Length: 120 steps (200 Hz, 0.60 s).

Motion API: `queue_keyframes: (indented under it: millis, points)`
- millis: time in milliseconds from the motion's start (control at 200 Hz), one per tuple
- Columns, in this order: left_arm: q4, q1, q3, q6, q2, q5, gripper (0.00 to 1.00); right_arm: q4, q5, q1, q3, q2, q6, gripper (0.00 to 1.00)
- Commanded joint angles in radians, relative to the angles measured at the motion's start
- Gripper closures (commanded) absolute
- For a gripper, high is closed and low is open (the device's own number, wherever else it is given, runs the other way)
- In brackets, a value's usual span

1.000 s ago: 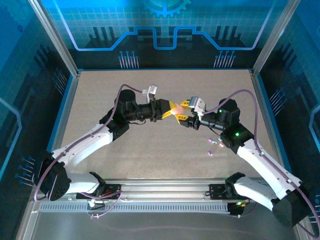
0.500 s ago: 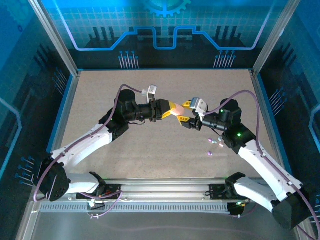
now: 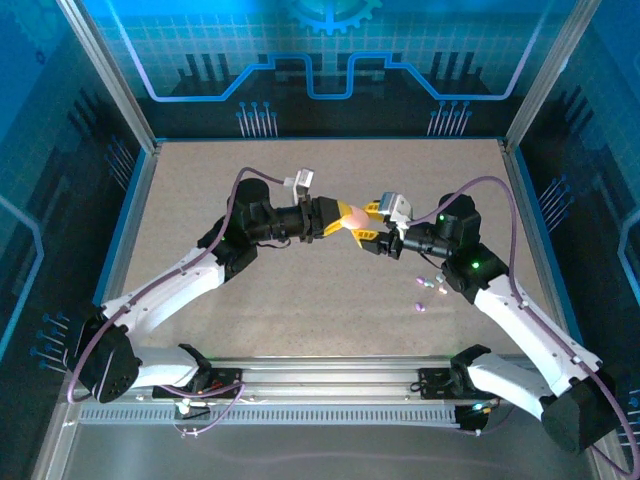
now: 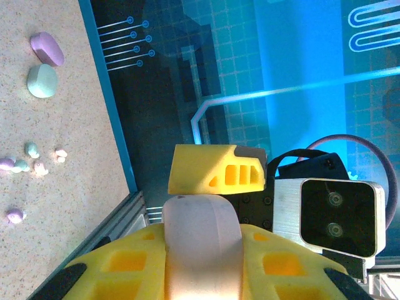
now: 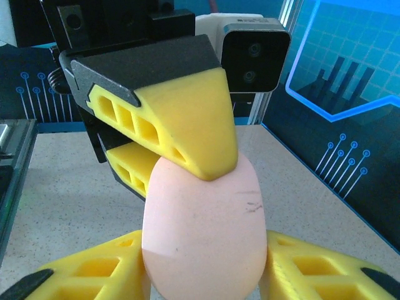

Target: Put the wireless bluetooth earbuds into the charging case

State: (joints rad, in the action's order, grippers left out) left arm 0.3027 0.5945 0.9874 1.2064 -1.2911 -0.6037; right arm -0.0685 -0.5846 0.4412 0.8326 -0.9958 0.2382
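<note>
Earbuds lie scattered on the speckled beige table, at four o'clock from the pink case. Left gripper clamps that case; right gripper straddles it, grip unclear. Blue-lit panels wall the table on three sides.

Left arm and right arm join on a pink case above the counter, an arch barring the middle. Bare counter lies behind and beneath. Loose earbuds lie beside the right arm; side walls hem it in.
</note>
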Motion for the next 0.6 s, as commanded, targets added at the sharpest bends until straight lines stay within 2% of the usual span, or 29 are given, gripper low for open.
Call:
queue_keyframes:
  millis: [0,120,140,180,225,270,300,435,595]
  points:
    - [-0.003,0.010,0.046,0.004,0.008,-0.046,0.93,-0.023,0.013,-0.013,0.029,0.013,0.004,0.62]
    - [-0.050,0.010,0.056,-0.030,0.011,-0.036,0.91,0.006,-0.002,-0.015,0.027,0.031,0.009,0.68]
    - [-0.053,0.008,0.058,-0.036,0.010,-0.037,0.87,0.013,-0.008,-0.016,0.029,0.032,0.010,0.69]
    - [-0.067,0.008,0.063,-0.054,0.010,-0.036,0.70,0.032,-0.023,-0.017,0.035,0.030,0.010,0.70]
    - [-0.086,0.009,0.070,-0.090,0.012,-0.032,0.60,0.057,-0.049,-0.021,0.040,0.027,0.007,0.71]
    - [-0.121,0.008,0.081,-0.142,0.016,-0.030,0.44,0.075,-0.079,-0.026,0.041,0.020,-0.001,0.72]
    - [-0.156,0.006,0.092,-0.194,0.022,-0.027,0.41,0.092,-0.107,-0.030,0.040,0.012,-0.013,0.72]
    - [-0.312,0.005,0.113,-0.630,0.087,0.032,0.37,0.181,-0.283,-0.074,0.136,-0.060,-0.082,0.72]
    - [-0.237,0.005,-0.007,-1.083,0.188,0.016,0.38,0.303,-0.448,-0.091,0.256,-0.153,-0.111,0.73]
